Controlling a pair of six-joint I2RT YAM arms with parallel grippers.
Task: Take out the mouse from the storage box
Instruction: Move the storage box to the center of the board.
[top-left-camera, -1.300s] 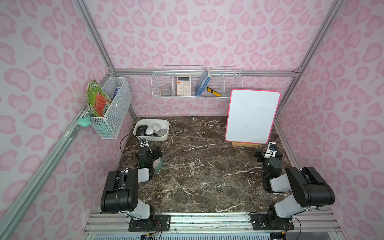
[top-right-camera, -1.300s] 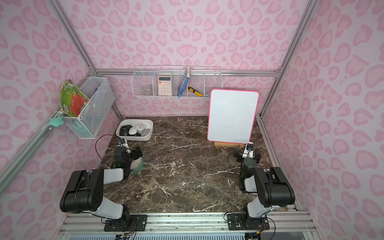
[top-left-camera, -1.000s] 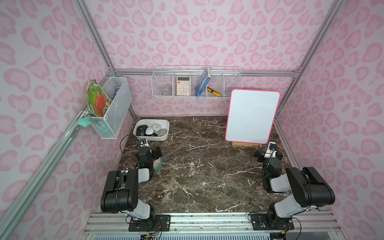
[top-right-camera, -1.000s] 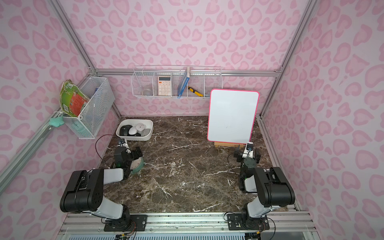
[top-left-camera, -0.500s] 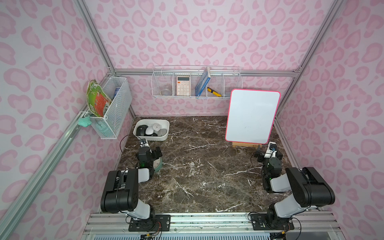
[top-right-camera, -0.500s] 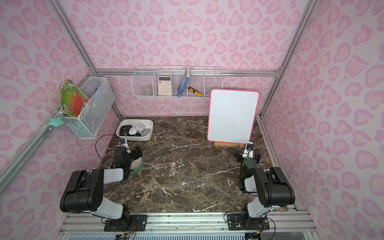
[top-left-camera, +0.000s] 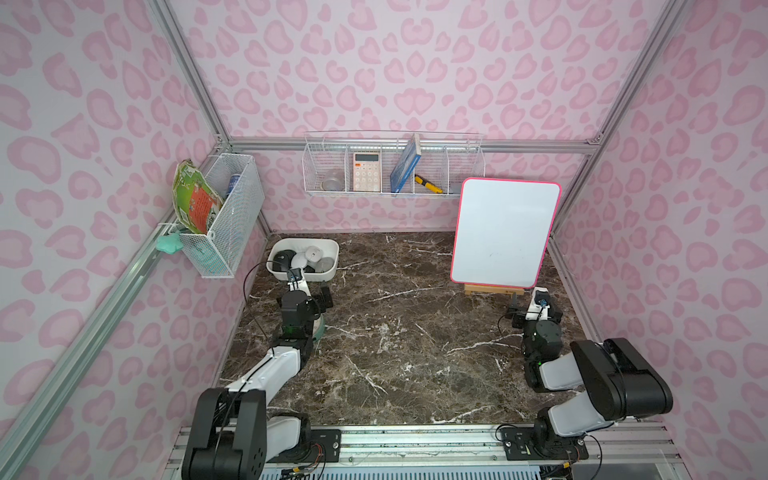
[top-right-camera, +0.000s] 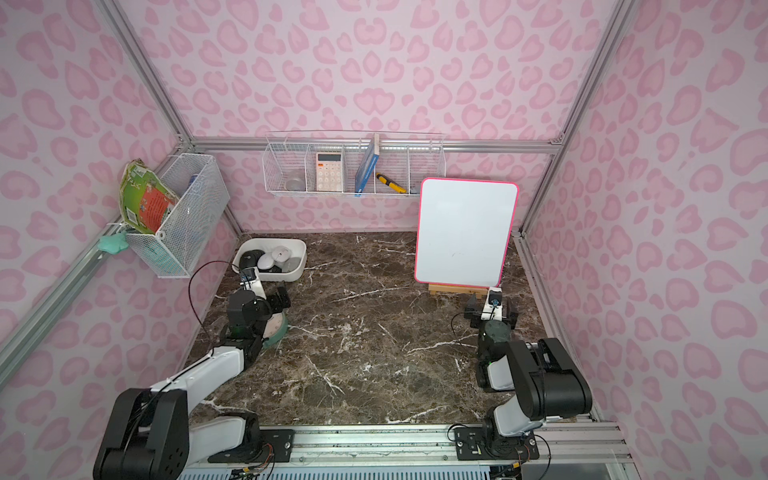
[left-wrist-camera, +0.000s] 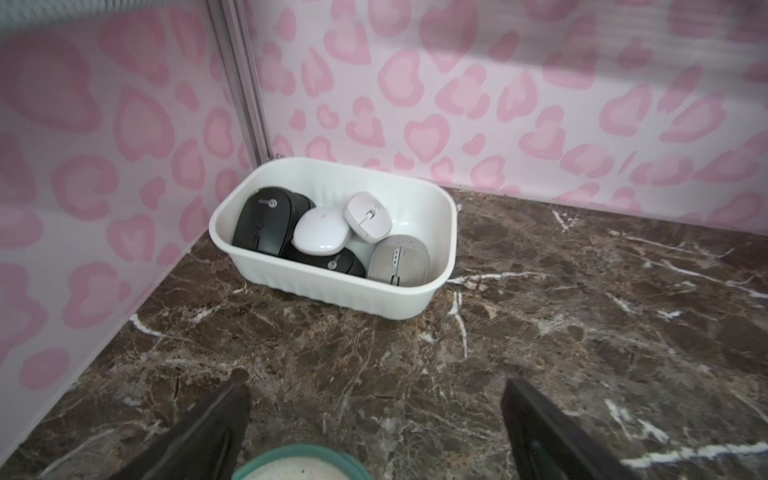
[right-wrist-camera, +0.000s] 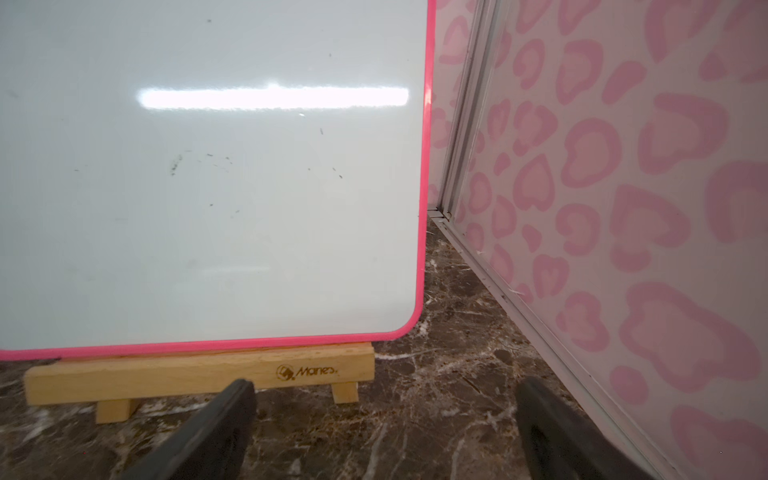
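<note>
Five computer mice are pictured piled in the white storage box (left-wrist-camera: 332, 293), which is set in the far left corner of the brown marble bench (top-left-camera: 415, 332), close against the pink patterned walls. A black mouse (left-wrist-camera: 266, 220) is propped at the end of the box nearest the corner post, a white mouse (left-wrist-camera: 320, 230) is rested across it and a second black mouse (left-wrist-camera: 338, 262), a small white mouse (left-wrist-camera: 368, 216) is tilted behind them, and a grey mouse (left-wrist-camera: 399, 259) is lodged at the other end. The left end effector (left-wrist-camera: 376, 384) is held low over the bench just short of the box, its jaws spread wide with nothing between them, and a round teal-rimmed object (left-wrist-camera: 299, 461) is glimpsed beneath the wrist. The right end effector (right-wrist-camera: 384, 384) is likewise shown with jaws wide apart and empty. It is pointed at the pink-framed whiteboard (top-left-camera: 505, 232), which is propped on a wooden stand (right-wrist-camera: 199, 372) at the far right of the bench, well apart from the box. In both top views a white wire basket (top-left-camera: 465, 168) is seen hung on the back wall, with a calculator (top-left-camera: 367, 171), a blue book (top-left-camera: 405, 164) and a yellow utility knife (top-left-camera: 428, 184) kept in its compartments. A second wire basket (top-left-camera: 239, 208), holding a green and orange packet (top-left-camera: 193, 203), is fixed to the left wall above the box
</note>
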